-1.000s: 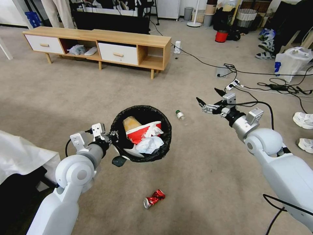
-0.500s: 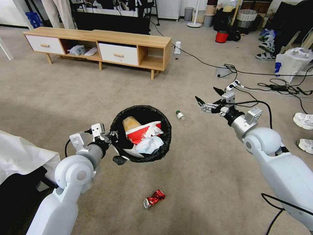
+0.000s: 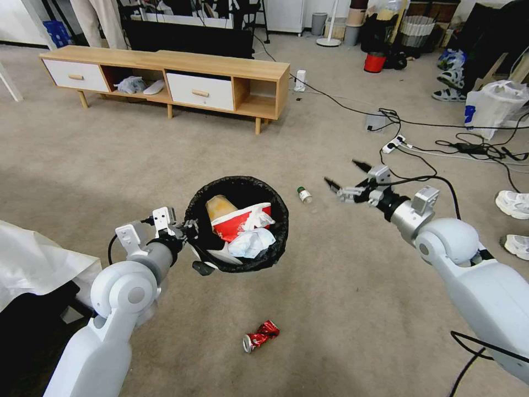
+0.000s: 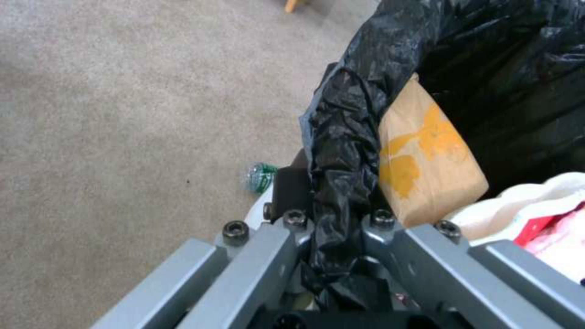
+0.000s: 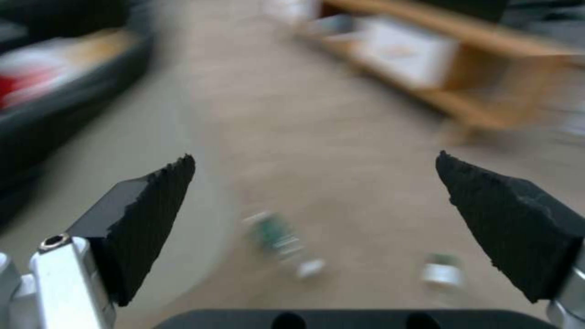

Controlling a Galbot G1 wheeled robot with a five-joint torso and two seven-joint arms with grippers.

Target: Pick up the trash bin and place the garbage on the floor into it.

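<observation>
Beige floor [image 3: 330, 286] fills the frame. Low on the left, my bent left arm's end effector [image 3: 190, 229] is clenched on the trash bin [image 3: 238, 225] rim, holding it up. At right of middle, my right arm reaches out, its end effector [image 3: 344, 176] released, near a bottle [image 3: 304, 194].

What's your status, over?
Left gripper clamped on black-lined white plastic trash bin, held aloft. Right gripper open to the right of clear green-capped bottle. Crushed red can on carpet.
</observation>
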